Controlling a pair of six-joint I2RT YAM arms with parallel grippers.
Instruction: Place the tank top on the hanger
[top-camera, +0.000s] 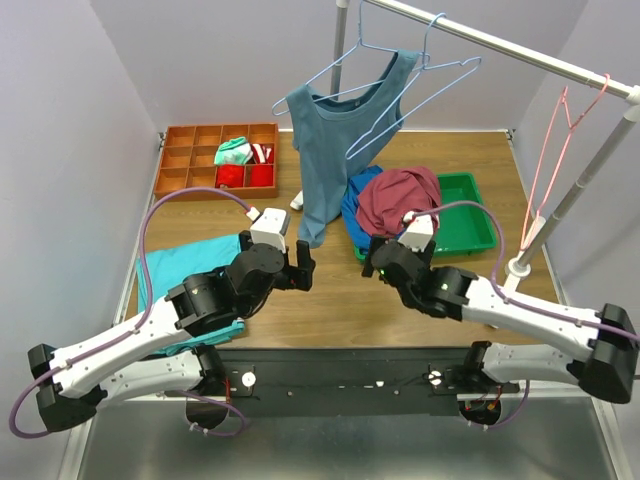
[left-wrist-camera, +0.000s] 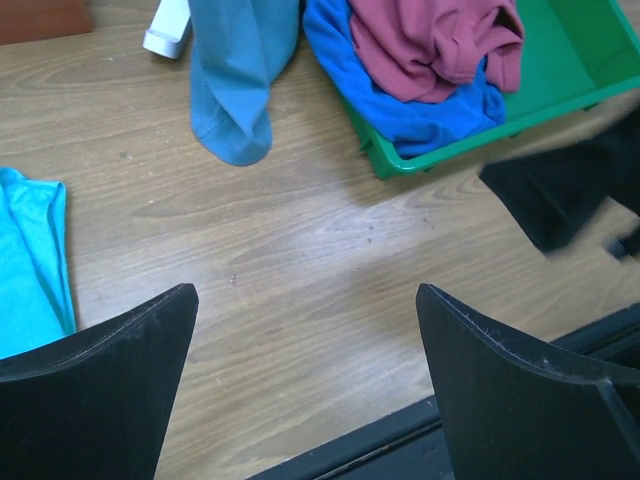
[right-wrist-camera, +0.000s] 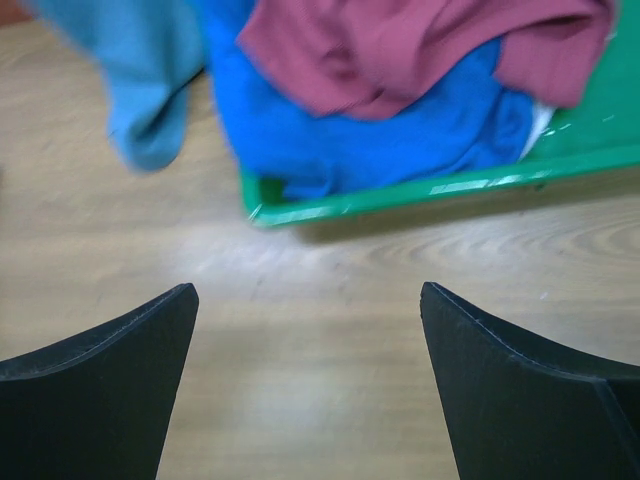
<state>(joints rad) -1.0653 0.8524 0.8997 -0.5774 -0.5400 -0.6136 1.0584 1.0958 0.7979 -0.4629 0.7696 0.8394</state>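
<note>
Holding left gripper (left-wrist-camera: 305, 296) and right gripper (right-wrist-camera: 306, 296) wide and empty short of green bin (top-camera: 468, 212); risking pinching blue garment (right-wrist-camera: 400, 135) along with tank top (top-camera: 398, 198), bunched directly on it

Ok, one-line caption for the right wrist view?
Open right gripper over the table, facing the maroon tank top heaped on a blue garment in a green bin.

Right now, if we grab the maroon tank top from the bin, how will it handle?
Probably floppy: the tank top lies crumpled in soft folds, so it should droop from any pinch point. Likely light, looking like thin fabric. It is heaped on the blue garment in the green bin, and that garment may drag along.
</note>
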